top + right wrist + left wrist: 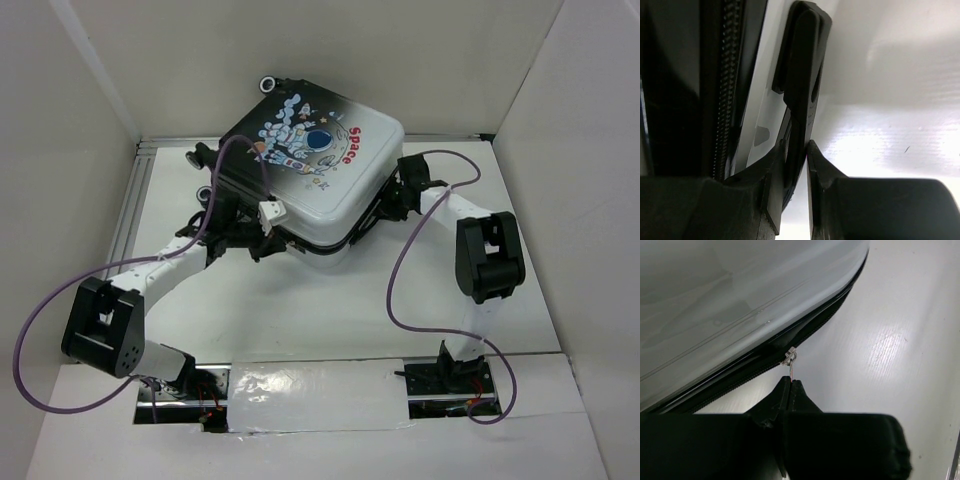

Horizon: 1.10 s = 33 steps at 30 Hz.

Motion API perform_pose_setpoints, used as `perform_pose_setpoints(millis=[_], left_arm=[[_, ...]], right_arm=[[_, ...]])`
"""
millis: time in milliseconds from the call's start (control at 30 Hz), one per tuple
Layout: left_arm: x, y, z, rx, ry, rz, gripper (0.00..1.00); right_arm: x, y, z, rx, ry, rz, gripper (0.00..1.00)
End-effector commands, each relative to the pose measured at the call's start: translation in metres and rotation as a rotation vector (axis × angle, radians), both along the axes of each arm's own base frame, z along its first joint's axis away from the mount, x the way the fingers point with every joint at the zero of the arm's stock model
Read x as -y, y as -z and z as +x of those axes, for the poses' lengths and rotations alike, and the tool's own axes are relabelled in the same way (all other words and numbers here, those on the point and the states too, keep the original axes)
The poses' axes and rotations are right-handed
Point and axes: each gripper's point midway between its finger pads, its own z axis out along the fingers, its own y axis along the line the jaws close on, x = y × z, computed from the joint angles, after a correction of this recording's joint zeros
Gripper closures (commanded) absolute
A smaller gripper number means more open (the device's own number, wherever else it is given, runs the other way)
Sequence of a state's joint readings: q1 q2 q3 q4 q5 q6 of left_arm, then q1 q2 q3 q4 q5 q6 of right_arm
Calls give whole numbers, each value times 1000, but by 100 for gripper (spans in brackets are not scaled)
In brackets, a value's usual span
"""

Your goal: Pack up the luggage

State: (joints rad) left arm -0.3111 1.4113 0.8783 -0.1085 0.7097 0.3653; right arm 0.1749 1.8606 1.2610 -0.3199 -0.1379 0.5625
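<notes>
Left gripper point(792, 383) pinches the zipper pull point(789, 358) of the luggage point(320, 170); right gripper point(796, 146) clamps its black side tab point(805, 60); contents hidden.

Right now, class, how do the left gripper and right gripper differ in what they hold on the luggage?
The left gripper pinches a tiny silver zipper pull; the right gripper clamps a broad black handle. The left gripper works the near-left edge of the luggage, the right gripper its right side. Both are shut on its fittings.
</notes>
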Motion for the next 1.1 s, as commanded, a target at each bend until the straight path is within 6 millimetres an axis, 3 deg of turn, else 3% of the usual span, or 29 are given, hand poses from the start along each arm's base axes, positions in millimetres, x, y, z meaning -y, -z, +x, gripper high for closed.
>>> perform_pose_setpoints(millis=[0,233,500,567,600,633,667,700,733,767,833,900,933,967,1033,1067], left_arm=[[29,-4,-31,-35,102,-62,100],[51,9,-52,-75,150,-45,100],[66,3,-47,-95,150,-57,100],[65,-2,-49,-132,152,-34,90],[64,-8,-51,-133,152,-33,66],[62,-12,-56,-134,165,-33,49],[62,-23,-57,-112,167,-43,19],[59,-31,-59,-86,161,-49,1],[56,-59,-60,-5,143,-82,0],[50,-66,-56,39,96,-77,0],[35,-99,-42,146,4,-115,0],[7,-151,-17,298,-160,-158,0],[-3,-167,-7,340,-227,-164,0],[-25,-199,12,410,-343,-170,0],[-45,-215,34,427,-453,-150,0],[-68,-223,52,419,-572,-145,0]], right_arm=[[32,9,38,107,48,-157,100],[28,12,40,98,51,-160,100],[34,4,46,112,57,-173,100],[41,10,49,94,46,-196,100],[46,5,54,107,45,-190,100],[43,1,61,124,23,-185,100],[49,1,65,131,4,-196,100],[52,1,67,129,-14,-201,100],[52,-11,74,152,-29,-213,100],[54,-4,76,143,-74,-248,100],[66,-13,82,153,-103,-279,100],[78,-9,86,151,-139,-310,100],[81,-11,87,156,-161,-300,100],[82,-8,90,159,-229,-258,100],[81,-3,91,161,-304,-242,100],[84,0,91,167,-369,-288,100]])
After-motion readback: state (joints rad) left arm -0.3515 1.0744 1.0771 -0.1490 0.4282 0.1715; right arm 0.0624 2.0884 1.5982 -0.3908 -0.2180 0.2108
